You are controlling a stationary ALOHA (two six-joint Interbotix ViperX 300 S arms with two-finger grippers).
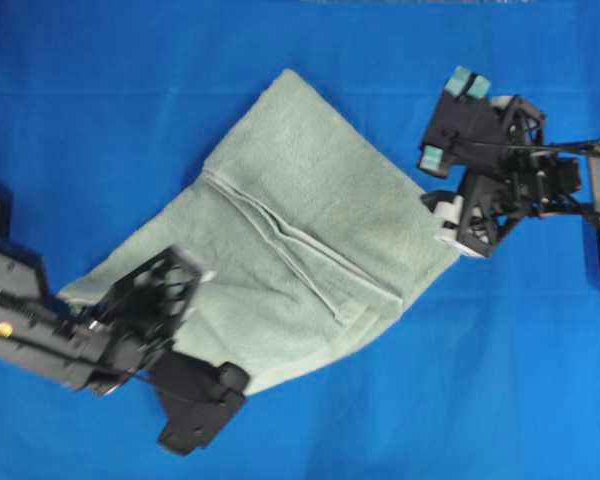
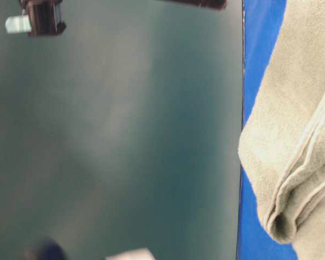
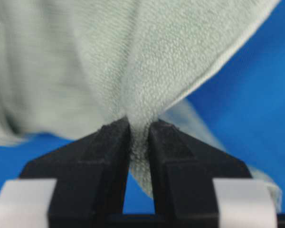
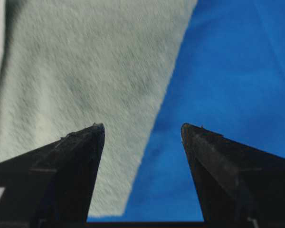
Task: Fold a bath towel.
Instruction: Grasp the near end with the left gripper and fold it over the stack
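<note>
Your left gripper pinches a lifted fold of the limp, pale sage-green terry bath towel lying on the blue cloth; your right gripper hangs wide at its side edge, where you would take the hem.

Pale sage-green bath towel, lighter hem band, bright blue cloth, seemingly plain

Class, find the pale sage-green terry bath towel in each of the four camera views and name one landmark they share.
Overhead: pale sage-green terry bath towel lies diagonally across the centre.
Table-level: right edge, folded layers showing.
Left wrist: upper frame, pinched by the left claw.
Right wrist: upper left, beyond the open right claw.
Shared landmark: bright blue background cloth.
</note>
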